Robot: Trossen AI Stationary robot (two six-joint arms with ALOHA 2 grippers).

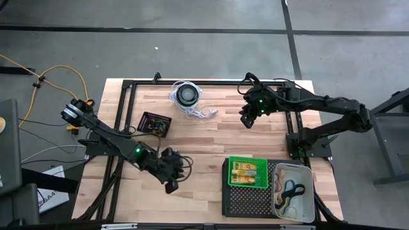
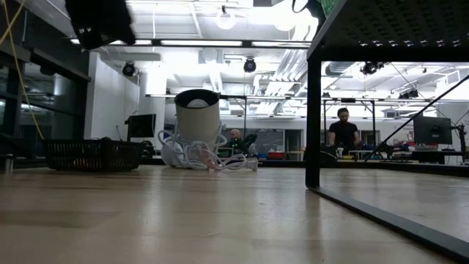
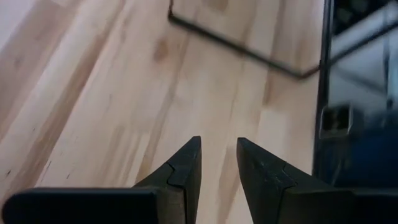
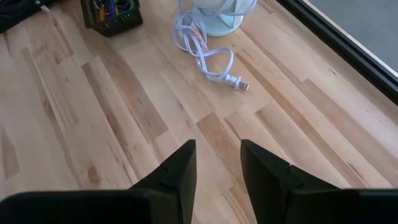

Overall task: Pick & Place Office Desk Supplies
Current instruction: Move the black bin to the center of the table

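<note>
My left gripper [image 1: 171,185] hangs open over bare wood near the table's front left, with nothing between its fingers [image 3: 219,140]. Above the far right part of the table my right gripper [image 1: 246,120] also stands open and holds nothing [image 4: 217,143]. A small black mesh basket [image 1: 156,123] with little coloured supplies [image 4: 112,9] stands on the wood at the left of centre. Yellow packets [image 1: 248,171] lie in a green basket [image 1: 231,172]. Scissors lie in a pale bin [image 1: 309,191].
A round white device with a coiled white cord [image 1: 187,96] sits at the far middle, its plug [image 4: 239,83] lying on the wood. The large black perforated tray [image 1: 249,203] bears the green basket and the bin at the front right. Bare wood lies between the arms.
</note>
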